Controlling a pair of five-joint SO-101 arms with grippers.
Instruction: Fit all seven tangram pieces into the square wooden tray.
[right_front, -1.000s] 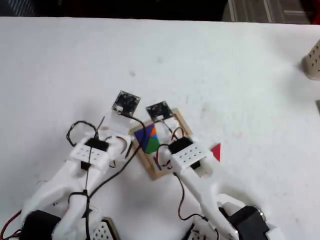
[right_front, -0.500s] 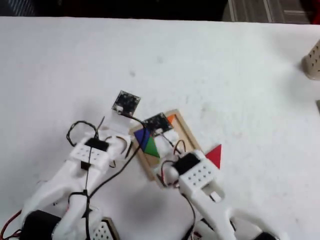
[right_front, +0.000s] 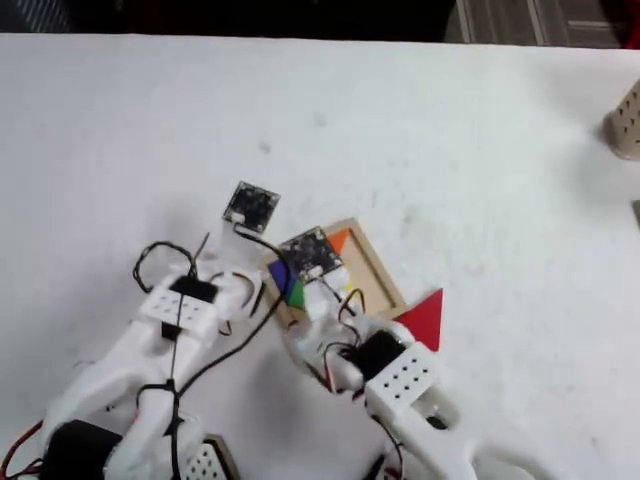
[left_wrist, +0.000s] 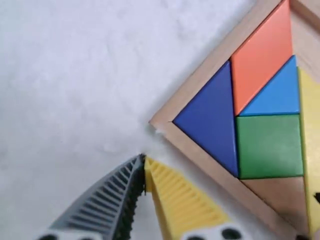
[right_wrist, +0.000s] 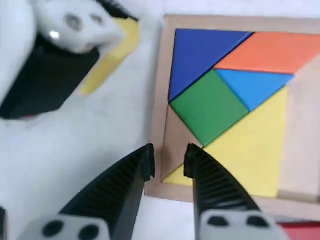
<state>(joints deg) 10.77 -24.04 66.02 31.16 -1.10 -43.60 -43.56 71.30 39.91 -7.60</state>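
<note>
The square wooden tray (right_front: 386, 277) lies mid-table, turned like a diamond. It holds a dark blue triangle (right_wrist: 200, 47), an orange piece (right_wrist: 270, 50), a light blue triangle (right_wrist: 255, 85), a green square (right_wrist: 210, 107) and a large yellow triangle (right_wrist: 250, 150). A red triangle (right_front: 425, 316) rests on the table just outside the tray's right side. My left gripper (left_wrist: 144, 161) is shut and empty, its tip on the table close to the tray's corner (left_wrist: 156, 122) by the dark blue triangle (left_wrist: 210, 120). My right gripper (right_wrist: 169, 155) hovers over the tray's rim (right_wrist: 159, 100), narrowly open with nothing held.
The left arm (right_front: 180, 310) and the right arm (right_front: 400, 375) crowd the table's near side, with loose cables around them. A pale perforated object (right_front: 626, 122) stands at the far right edge. Open white tabletop stretches beyond the tray.
My right arm has drawn back toward the near edge, uncovering more of the tray and the red triangle. The left arm has stayed still.
</note>
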